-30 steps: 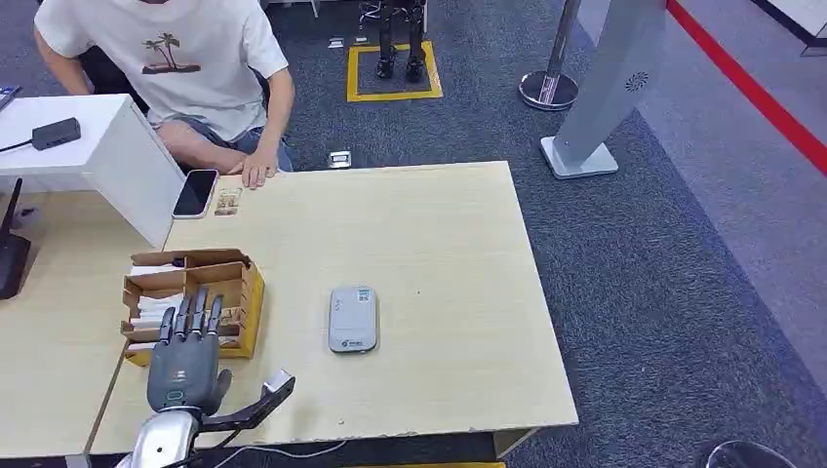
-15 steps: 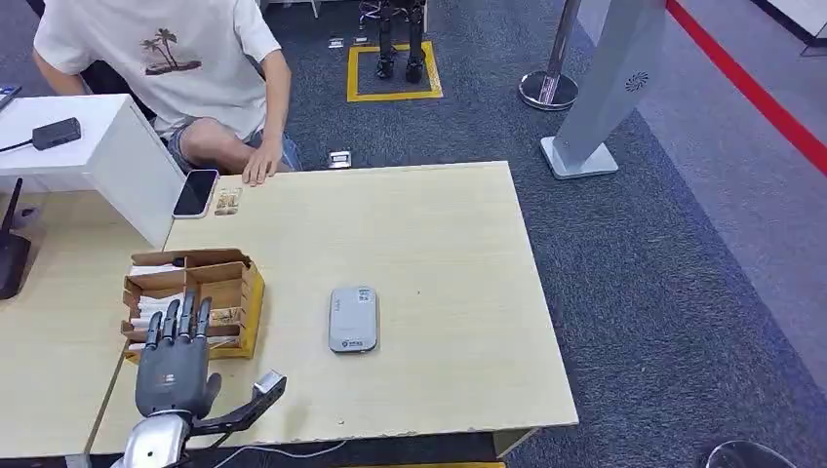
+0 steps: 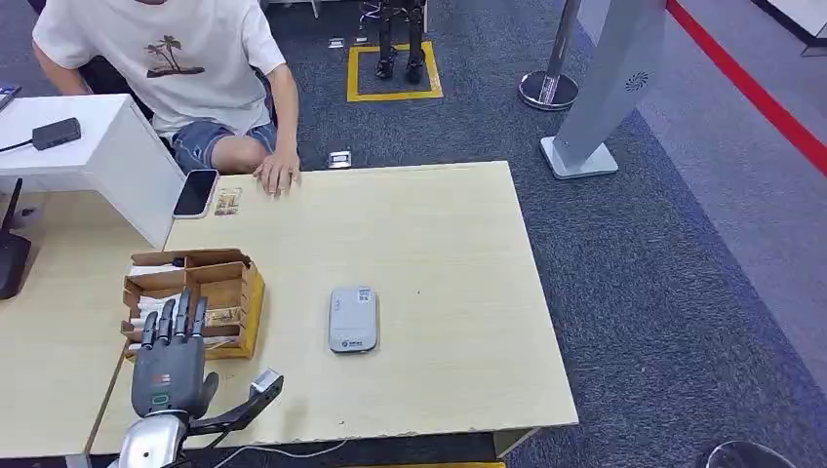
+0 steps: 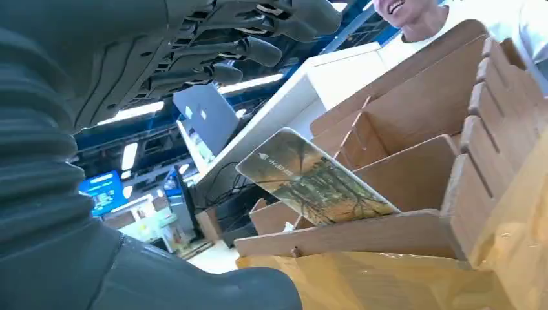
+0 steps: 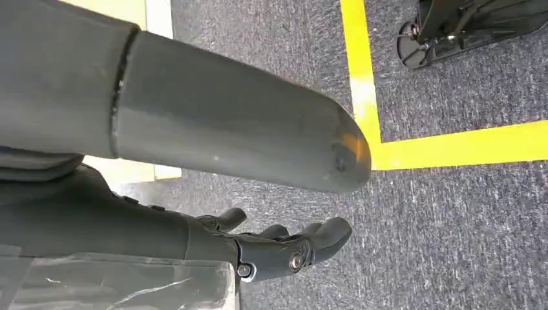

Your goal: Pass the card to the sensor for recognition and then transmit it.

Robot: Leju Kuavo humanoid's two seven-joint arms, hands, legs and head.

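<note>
The wooden table [image 3: 439, 244] carried the card box [image 3: 219, 283] at its left side and the grey sensor [image 3: 352, 319] near the middle, well apart. The left hand [image 3: 174, 363] hovered at the box's near edge, fingers spread, grasping nothing. The right hand [image 5: 271, 248] hung over carpet, fingers loosely curled, empty. A card [image 4: 313, 181] leaned tilted in a box slot.
</note>
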